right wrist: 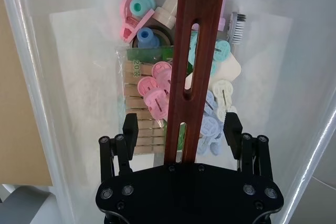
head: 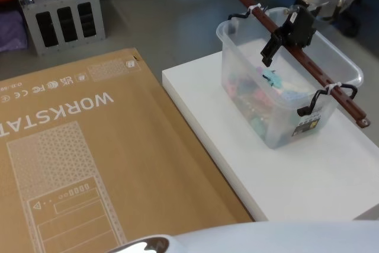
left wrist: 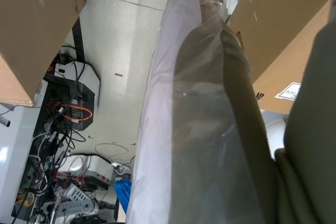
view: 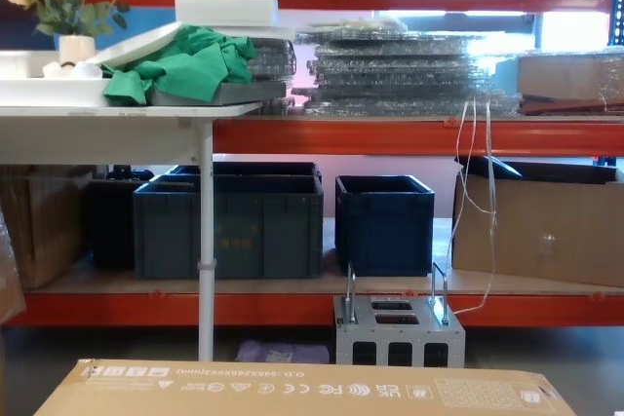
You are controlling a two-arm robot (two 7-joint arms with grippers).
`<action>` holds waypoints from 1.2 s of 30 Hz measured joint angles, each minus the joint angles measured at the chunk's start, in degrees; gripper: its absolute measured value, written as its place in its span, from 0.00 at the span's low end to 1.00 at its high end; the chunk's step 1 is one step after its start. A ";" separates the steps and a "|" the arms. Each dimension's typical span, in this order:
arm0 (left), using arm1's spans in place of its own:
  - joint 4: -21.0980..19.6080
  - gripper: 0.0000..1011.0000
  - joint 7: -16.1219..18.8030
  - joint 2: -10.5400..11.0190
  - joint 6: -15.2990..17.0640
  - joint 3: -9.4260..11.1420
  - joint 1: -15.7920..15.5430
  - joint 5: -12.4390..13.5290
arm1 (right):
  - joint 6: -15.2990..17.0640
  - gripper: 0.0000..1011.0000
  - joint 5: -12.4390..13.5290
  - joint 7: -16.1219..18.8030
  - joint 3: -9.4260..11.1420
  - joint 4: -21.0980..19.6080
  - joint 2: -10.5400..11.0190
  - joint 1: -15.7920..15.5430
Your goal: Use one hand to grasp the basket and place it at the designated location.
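Head view, white basket [head: 237, 57] on the white platform [head: 308, 176] beside a cardboard box [head: 89, 164], right gripper [head: 278, 37] above it, right wrist view, fingers [right wrist: 131, 129] spread open either side of the red-brown handle [right wrist: 181, 66], not clamping.

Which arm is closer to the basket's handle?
Right: its gripper sits over the handle, fingers open either side. The left arm is parked elsewhere, facing the floor.

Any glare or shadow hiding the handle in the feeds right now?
Right wrist view: the dark red-brown bar handle is evenly lit between the open fingers of the right gripper; glare streaks only the walls of the white translucent plastic basket. Head view: handle unshadowed, a bright reflection sits at the bottom edge.
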 joint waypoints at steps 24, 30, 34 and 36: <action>0.00 0.00 0.00 0.00 0.00 0.00 0.00 0.00 | 0.45 0.32 0.30 -0.08 0.71 -0.64 0.44 -0.50; 0.00 0.00 0.00 0.00 0.00 0.00 0.00 0.00 | 0.54 0.12 0.26 -0.06 0.77 -0.70 0.37 -0.53; 0.00 0.00 0.00 0.00 0.00 0.00 0.00 0.00 | 0.54 0.04 0.24 -0.02 0.78 -0.63 0.30 -0.44; 0.00 0.00 0.00 0.00 0.00 0.00 0.00 0.00 | 0.52 0.00 0.13 -0.01 0.78 -0.55 0.20 -0.38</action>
